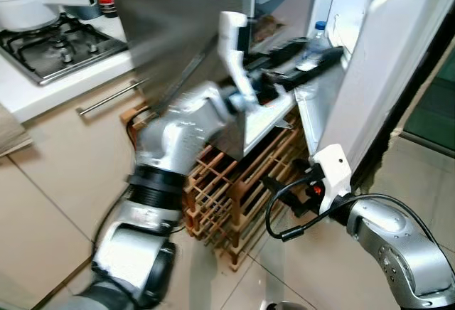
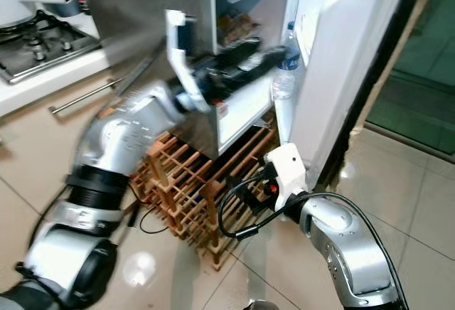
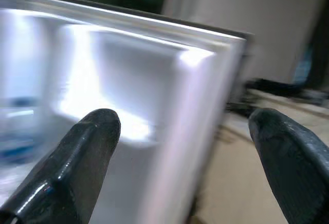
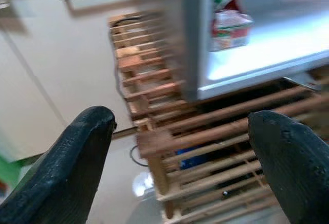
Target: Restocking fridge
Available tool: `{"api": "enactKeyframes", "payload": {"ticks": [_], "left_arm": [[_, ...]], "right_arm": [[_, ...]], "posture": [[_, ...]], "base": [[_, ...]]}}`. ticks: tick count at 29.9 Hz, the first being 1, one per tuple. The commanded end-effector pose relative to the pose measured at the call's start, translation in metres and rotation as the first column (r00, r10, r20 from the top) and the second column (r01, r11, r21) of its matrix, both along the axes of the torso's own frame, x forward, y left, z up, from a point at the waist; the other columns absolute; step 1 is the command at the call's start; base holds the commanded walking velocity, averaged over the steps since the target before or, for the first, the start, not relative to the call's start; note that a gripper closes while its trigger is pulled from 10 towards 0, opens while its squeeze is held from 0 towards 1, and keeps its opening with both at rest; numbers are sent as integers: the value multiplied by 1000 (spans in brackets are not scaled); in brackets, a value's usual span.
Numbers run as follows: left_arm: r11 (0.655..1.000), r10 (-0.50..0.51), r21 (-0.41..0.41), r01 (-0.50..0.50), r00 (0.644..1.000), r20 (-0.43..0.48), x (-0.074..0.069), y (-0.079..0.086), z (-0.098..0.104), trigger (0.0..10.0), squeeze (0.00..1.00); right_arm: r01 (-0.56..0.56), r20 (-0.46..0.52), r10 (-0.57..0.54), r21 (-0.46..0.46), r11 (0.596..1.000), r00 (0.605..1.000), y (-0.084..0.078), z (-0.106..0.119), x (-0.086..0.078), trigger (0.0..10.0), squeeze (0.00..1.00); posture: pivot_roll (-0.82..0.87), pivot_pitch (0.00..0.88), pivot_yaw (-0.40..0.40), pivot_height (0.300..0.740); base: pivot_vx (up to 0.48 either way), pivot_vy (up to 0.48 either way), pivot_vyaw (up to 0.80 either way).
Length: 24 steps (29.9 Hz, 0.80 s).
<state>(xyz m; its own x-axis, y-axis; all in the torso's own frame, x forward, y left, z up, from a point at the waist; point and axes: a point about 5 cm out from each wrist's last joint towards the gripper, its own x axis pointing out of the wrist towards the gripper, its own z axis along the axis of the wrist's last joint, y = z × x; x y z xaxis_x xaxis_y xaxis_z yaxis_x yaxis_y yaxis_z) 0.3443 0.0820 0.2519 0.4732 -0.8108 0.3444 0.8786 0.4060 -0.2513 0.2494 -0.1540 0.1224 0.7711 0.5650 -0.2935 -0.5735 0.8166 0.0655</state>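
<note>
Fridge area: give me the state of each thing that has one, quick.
Fridge door: open.
Water bottle: upright in the door shelf.
Left gripper: open, empty, pointing at the fridge door.
Right gripper: open, empty, low by the wooden rack.
Pot: on the stove.

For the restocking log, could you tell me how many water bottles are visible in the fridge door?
1. A clear water bottle with a blue cap stands in the open fridge door shelf, just beyond the left gripper. Others may be hidden behind the arm or door walls.
</note>
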Motion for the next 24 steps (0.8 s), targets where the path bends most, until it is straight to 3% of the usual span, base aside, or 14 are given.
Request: {"api": "enactKeyframes", "payload": {"ticks": [1, 7, 8, 9, 10, 11, 12, 13, 15, 16, 17, 20, 22, 24], "left_arm": [[991, 125, 48, -124, 992, -9, 4, 33, -9, 10000, 0], [947, 303, 126, -295, 952, -48, 0, 82, -29, 10000, 0], [932, 349, 134, -338, 935, -65, 0, 90, -35, 10000, 0], [892, 443, 143, -428, 891, -97, 1, 102, -44, 10000, 0], [892, 443, 143, -428, 891, -97, 1, 102, -44, 10000, 0], [856, 512, 150, -495, 850, -119, 3, 110, -50, 10000, 0], [766, 641, 179, -617, 751, -158, 7, 121, -63, 10000, 0], [766, 641, 179, -617, 751, -158, 7, 121, -63, 10000, 0], [644, 765, 234, -728, 618, -184, 8, 127, -78, 10000, 0], [644, 765, 234, -728, 618, -184, 8, 127, -78, 10000, 0], [594, 805, 257, -763, 568, -172, 6, 123, -84, 10000, 0], [570, 821, 269, -776, 551, -151, 3, 115, -87, 10000, 0], [569, 819, 279, -773, 562, -111, -1, 104, -89, 10000, 0], [568, 816, 296, -768, 571, -85, -6, 88, -93, 10000, 0]], "right_arm": [[75, 36, -75, -4, 997, 997, -9, 3, 9, 10000, 12], [185, 115, -181, -33, 982, 977, -21, 7, 23, 10000, 16], [217, 127, -211, -32, 976, 969, -24, 8, 27, 10000, 16], [279, 153, -271, -36, 960, 950, -31, 10, 33, 10000, 20], [279, 153, -271, -36, 960, 950, -31, 10, 33, 10000, 20], [323, 174, -310, -48, 945, 935, -36, 11, 36, 10000, 12], [416, 214, -393, -74, 906, 894, -48, 12, 43, 10000, 8], [416, 214, -393, -74, 906, 894, -48, 12, 43, 10000, 8], [486, 223, -465, -53, 872, 857, -61, 12, 49, 10000, 4], [486, 223, -465, -53, 872, 857, -61, 12, 49, 10000, 4], [490, 221, -474, -20, 871, 852, -61, 13, 52, 10000, 4], [488, 232, -478, 19, 873, 847, -58, 17, 55, 10000, 0], [460, 241, -457, 46, 886, 856, -50, 21, 58, 10000, 16], [396, 209, -415, 125, 909, 885, -28, 20, 60, 10000, 27]], "posture": [[-206, 0, 59, 740], [-179, 0, 46, 740], [-179, 0, 46, 740], [-171, 0, 41, 740], [-171, 0, 41, 740], [-168, 0, 39, 740], [-158, 0, 31, 740], [-158, 0, 31, 740], [-156, 0, 27, 740], [-156, 0, 27, 740], [-148, 0, 22, 740], [-148, 0, 22, 740], [-142, 0, 22, 740], [-129, 0, 20, 740]], "base": [[0, 0, 0], [0, 0, 0], [0, 0, 0], [0, 0, 0], [0, 0, 0], [0, 0, 0], [0, 0, 0], [0, 0, 0], [0, 0, 0], [0, 0, 0], [0, 0, 0], [0, 0, 0], [0, 0, 0], [0, 0, 766]]}}
